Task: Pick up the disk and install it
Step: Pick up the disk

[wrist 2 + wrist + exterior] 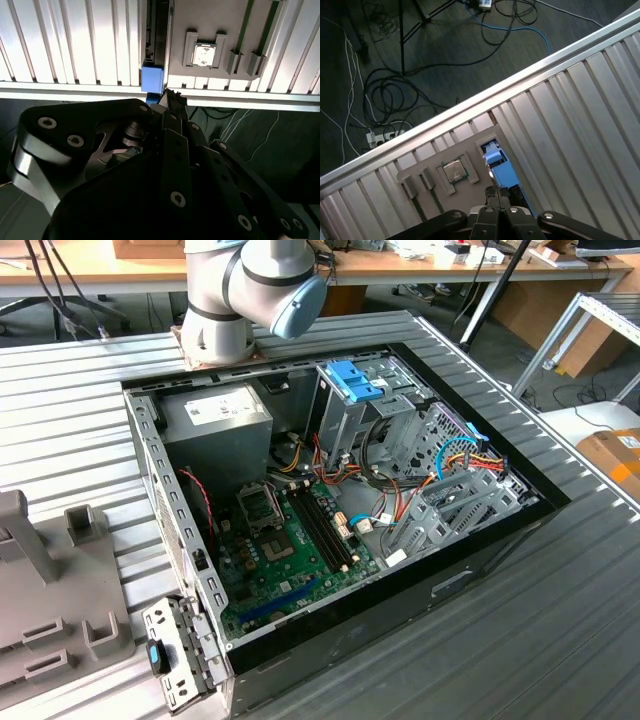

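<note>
- Where the ribbed metal worktop [580, 110] ends above a dark floor [380, 40] strewn with cables [385, 95], a grey fixture plate [470, 149] lies against its edge rail.
- The disk [501, 172] stands on edge in a slot of that plate, at the worktop's edge, and its bright blue carrier frame is plain in both wrist views.
- In the second wrist view the disk [152, 77] has its blue end right at the edge rail.
- A square processor chip [455, 171] rests in a holder on the same plate, near the disk but apart from it.
- The black fingers [175, 130] are drawn together at their tips, with nothing seen between them.
- The gripper [174, 99] hangs just beside the disk's blue end; whether it touches the frame cannot be told.
- In the exterior view the arm [250, 290] rises from the worktop's far edge, behind an open computer case [480, 560].
- The case lies in the middle of the worktop, its green board [290, 560] facing up.
- Inside, a grey power-supply box [215, 420] fills the corner nearest the arm, and a blue latch [352, 380] tops a tall metal cage [340, 425].
</note>
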`<action>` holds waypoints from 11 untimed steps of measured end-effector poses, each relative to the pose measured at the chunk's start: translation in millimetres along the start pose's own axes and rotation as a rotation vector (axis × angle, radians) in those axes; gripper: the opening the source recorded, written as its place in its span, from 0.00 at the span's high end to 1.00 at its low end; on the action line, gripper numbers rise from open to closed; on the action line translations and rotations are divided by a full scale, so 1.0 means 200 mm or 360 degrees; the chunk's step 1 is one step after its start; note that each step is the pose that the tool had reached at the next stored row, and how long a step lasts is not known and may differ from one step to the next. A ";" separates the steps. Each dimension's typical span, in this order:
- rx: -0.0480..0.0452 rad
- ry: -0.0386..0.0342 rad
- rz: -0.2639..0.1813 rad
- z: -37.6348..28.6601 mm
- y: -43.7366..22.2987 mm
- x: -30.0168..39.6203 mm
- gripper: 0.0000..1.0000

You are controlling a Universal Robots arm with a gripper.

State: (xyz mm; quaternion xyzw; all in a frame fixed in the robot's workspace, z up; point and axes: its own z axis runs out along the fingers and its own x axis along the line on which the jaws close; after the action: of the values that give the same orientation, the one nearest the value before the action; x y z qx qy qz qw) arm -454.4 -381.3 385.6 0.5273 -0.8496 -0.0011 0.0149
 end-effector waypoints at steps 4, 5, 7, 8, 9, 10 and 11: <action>0.0001 0.0001 -0.0040 0.000 0.000 0.000 0.89; 0.0001 0.0001 -0.0040 0.000 0.000 0.000 0.89; 0.0001 0.0001 -0.0041 0.000 0.000 0.000 0.89; 0.0001 0.0001 -0.0041 0.000 0.000 0.000 0.89; 0.0001 0.0001 -0.0041 0.000 0.000 0.000 0.89; 0.0001 0.0001 -0.0041 0.000 0.000 0.000 0.89; 0.0001 0.0001 -0.0041 0.000 0.000 0.000 0.89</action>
State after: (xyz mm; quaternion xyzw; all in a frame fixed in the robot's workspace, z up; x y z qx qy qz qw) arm -454.4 -381.3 385.6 0.5383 -0.8426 -0.0008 0.0149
